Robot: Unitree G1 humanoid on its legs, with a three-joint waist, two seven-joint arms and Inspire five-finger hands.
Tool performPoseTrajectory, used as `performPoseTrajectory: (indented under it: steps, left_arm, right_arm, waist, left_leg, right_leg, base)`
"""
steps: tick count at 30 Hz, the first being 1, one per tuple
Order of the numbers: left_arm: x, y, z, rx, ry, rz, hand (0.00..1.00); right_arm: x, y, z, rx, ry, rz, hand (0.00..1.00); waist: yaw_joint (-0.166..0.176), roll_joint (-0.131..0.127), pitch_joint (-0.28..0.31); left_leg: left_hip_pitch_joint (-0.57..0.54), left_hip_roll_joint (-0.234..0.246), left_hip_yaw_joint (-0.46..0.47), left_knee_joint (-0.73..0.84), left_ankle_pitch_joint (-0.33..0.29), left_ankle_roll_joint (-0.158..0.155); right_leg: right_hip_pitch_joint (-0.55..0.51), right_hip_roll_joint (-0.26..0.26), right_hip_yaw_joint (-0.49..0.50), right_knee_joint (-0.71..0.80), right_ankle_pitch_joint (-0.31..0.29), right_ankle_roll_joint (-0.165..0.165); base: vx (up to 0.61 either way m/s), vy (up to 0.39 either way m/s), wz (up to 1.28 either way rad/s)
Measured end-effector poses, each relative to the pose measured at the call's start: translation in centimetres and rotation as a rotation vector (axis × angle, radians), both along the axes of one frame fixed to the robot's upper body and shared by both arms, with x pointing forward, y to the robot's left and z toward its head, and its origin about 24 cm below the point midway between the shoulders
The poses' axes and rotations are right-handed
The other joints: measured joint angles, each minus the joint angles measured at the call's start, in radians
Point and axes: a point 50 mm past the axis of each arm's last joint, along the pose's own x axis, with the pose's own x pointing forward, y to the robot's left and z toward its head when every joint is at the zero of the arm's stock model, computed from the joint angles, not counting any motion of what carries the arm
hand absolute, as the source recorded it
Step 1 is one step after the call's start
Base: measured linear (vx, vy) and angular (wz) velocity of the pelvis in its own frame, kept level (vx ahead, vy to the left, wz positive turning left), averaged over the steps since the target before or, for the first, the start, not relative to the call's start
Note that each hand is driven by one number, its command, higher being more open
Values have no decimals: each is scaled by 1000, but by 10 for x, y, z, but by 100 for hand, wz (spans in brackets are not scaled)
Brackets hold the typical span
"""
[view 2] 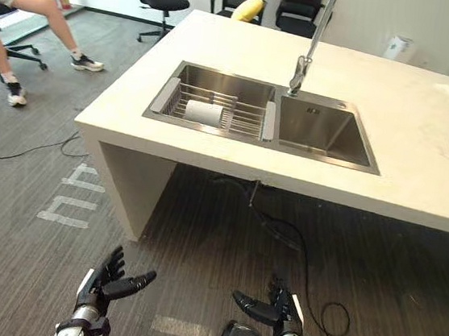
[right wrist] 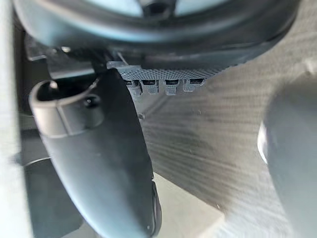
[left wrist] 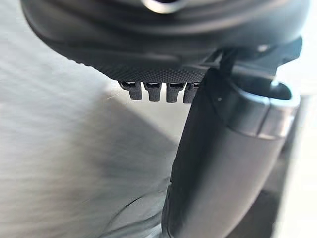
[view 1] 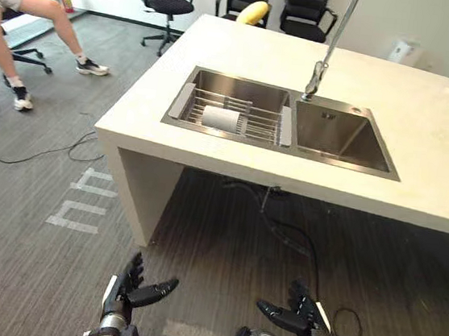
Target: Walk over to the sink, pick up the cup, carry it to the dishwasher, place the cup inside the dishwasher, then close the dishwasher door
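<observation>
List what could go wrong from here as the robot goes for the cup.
1. The cup lies on its side in the wire rack in the left basin of the sink and might roll when grasped.
2. The faucet hangs beside that basin; a reaching arm could knock it.
3. The left hand and right hand, both open, hang below the countertop and could bump its edge on approach.

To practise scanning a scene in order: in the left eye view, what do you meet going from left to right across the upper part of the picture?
Person's leg → black office chair → yellow object → tap → small white object.
</observation>
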Motion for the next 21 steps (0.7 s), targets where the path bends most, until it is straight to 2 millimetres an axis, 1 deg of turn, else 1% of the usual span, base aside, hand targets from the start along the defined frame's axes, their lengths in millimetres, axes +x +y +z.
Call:
performPoseTrajectory:
  steps: [1,2,3,4,5,6,7,8,9,10,11,12,13,14,15,16,17,18,19,21]
  left_arm:
    - [10,-3,16,0,-102,15,100]
    - [14,-6,28,-3,-178,29,100]
    - [18,-9,44,-5,-269,43,100]
    - [20,-9,57,3,-337,46,100]
    - [24,-8,69,13,-402,43,100]
    - [29,-8,85,21,-490,35,100]
    - [31,-9,94,25,-536,30,100]
    - [35,-10,111,25,-631,13,100]
    - [36,-12,118,25,-669,2,100]
    - [38,-15,131,16,-737,-23,100]
    - [38,-18,138,13,-773,-39,100]
    - [39,-23,143,8,-798,-55,100]
    - [39,-26,146,17,-806,-67,100]
    - [40,-28,147,24,-807,-73,100]
    - [40,-31,149,35,-811,-75,100]
    - [39,-32,150,39,-811,-75,100]
    - [37,-32,152,38,-810,-69,100]
    - [38,-34,152,37,-803,-76,100]
    - [38,-35,154,40,-804,-75,100]
    - [37,-34,160,49,-810,-67,100]
  right_arm:
    - [2,-1,1,-1,1,0,100]
    - [2,-4,1,-8,7,2,100]
    - [0,-9,2,-18,15,2,100]
    - [-2,-11,1,-23,25,-2,100]
    - [-4,-13,1,-26,31,-7,100]
    - [-5,-17,1,-28,33,-27,100]
    - [-5,-19,1,-27,33,-41,100]
    - [-7,-22,1,-29,38,-59,100]
    - [-9,-23,0,-32,43,-68,100]
    - [-10,-25,0,-35,56,-78,100]
    - [-11,-26,-1,-39,64,-80,100]
    - [-11,-28,-1,-43,73,-81,100]
    - [-12,-27,-3,-41,87,-82,100]
    - [-12,-27,-4,-41,93,-82,100]
    - [-14,-24,-5,-42,102,-74,100]
    - [-14,-23,-6,-41,106,-64,100]
    - [-18,-16,-9,-37,128,-45,100]
    - [-21,-10,-11,-29,140,-33,100]
    - [-21,-8,-11,-26,142,-28,100]
    - [-21,-2,-12,-14,145,-15,100]
  waist:
    - [-1,10,13]
    - [0,20,19]
    - [1,29,28]
    - [3,32,29]
    - [4,32,28]
    - [1,32,27]
    - [0,32,26]
    - [0,32,26]
    - [0,32,26]
    - [1,33,25]
    - [5,32,26]
    - [12,32,25]
    - [20,34,25]
    - [26,36,25]
    - [39,39,23]
    - [42,49,16]
    - [59,46,5]
    - [59,24,-14]
    - [62,17,-18]
    - [67,3,-20]
  left_leg:
    - [-90,43,10,184,20,-14]
    - [-151,79,19,339,66,-17]
    - [-212,130,30,506,106,-3]
    - [-238,156,41,581,101,5]
    - [-259,165,49,609,93,19]
    - [-283,159,56,590,91,22]
    - [-294,154,65,564,91,22]
    - [-303,136,91,474,91,22]
    - [-304,125,104,421,90,22]
    - [-307,86,113,302,91,21]
    - [-310,45,109,198,96,22]
    - [-318,-9,98,78,124,34]
    - [-337,-45,87,-9,179,44]
    - [-346,-53,84,-36,208,44]
    - [-360,-53,84,-72,265,35]
    - [-362,-46,86,-82,309,50]
    - [-351,-37,113,-30,327,133]
    - [-353,-48,133,1,276,142]
    - [-351,-52,143,10,253,142]
    - [-322,-72,176,21,200,159]
  right_leg:
    - [16,8,-22,0,-20,-12]
    - [40,17,-31,-1,-31,-21]
    - [92,33,-42,-15,-55,-31]
    - [130,42,-45,-31,-70,-45]
    - [163,43,-46,-55,-82,-52]
    - [202,46,-48,-100,-80,-48]
    - [218,47,-48,-122,-78,-45]
    - [253,48,-50,-169,-69,-35]
    - [271,48,-52,-189,-59,-21]
    - [300,48,-53,-229,-50,-12]
    - [318,42,-50,-256,-45,-5]
    - [339,34,-38,-282,-41,2]
    - [359,30,-22,-298,-41,8]
    - [370,31,-10,-303,-44,12]
    - [395,37,17,-307,-57,33]
    - [405,46,30,-305,-66,46]
    - [421,40,72,-282,-103,72]
    - [415,12,87,-252,-121,54]
    - [403,1,94,-226,-127,52]
    - [323,-60,115,-36,-127,58]
  base:
    - [318,-315,33]
    - [350,-350,27]
    - [364,-297,5]
    - [300,-196,-1]
    - [283,-166,-6]
    - [212,-117,-3]
    - [278,-121,1]
    - [238,-73,3]
    - [317,-64,8]
    - [330,-20,3]
    - [396,27,-10]
    - [387,91,-30]
    - [322,111,-38]
    - [320,145,-56]
    - [252,133,-53]
    - [319,207,-82]
    - [359,234,-63]
    - [367,241,-58]
    - [363,215,-37]
    - [306,194,-37]
